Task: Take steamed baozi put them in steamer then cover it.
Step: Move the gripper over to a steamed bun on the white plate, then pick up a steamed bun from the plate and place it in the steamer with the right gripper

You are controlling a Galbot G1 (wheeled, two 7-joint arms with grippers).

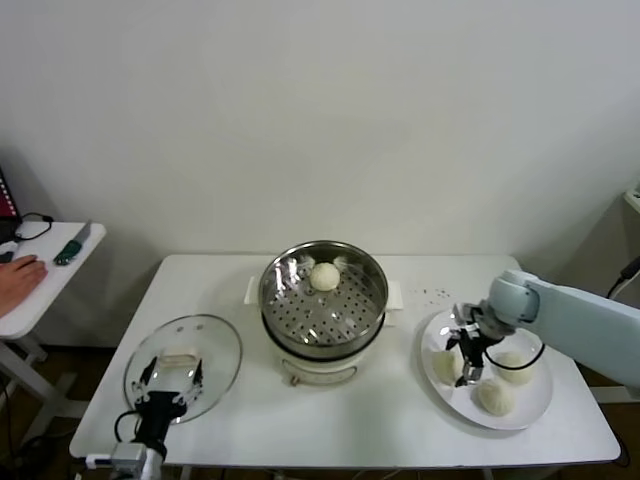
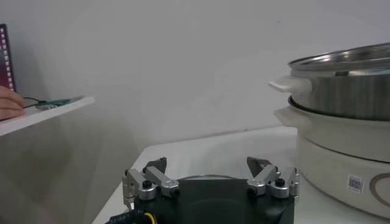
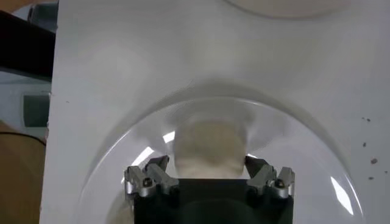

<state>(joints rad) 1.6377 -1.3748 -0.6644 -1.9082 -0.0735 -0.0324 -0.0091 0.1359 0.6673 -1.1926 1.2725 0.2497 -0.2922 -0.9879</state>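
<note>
The steel steamer (image 1: 323, 300) stands uncovered mid-table on its white base, with one baozi (image 1: 324, 276) on its perforated tray. Three baozi lie on the white plate (image 1: 535, 400) at the right. My right gripper (image 1: 468, 352) is lowered over the left one (image 1: 445, 366). In the right wrist view the open gripper (image 3: 207, 163) straddles this baozi (image 3: 210, 143), which rests on the plate (image 3: 292, 140). The glass cover (image 1: 183, 365) lies flat at the front left. My left gripper (image 1: 163, 385) hovers over its near edge, open and empty (image 2: 208, 165). The steamer also shows in the left wrist view (image 2: 347, 91).
A small white side table (image 1: 45, 275) stands at the far left with a person's hand (image 1: 20, 272) resting on it. Dark crumbs (image 1: 432, 294) dot the table between steamer and plate. The table's front edge runs just below the cover and the plate.
</note>
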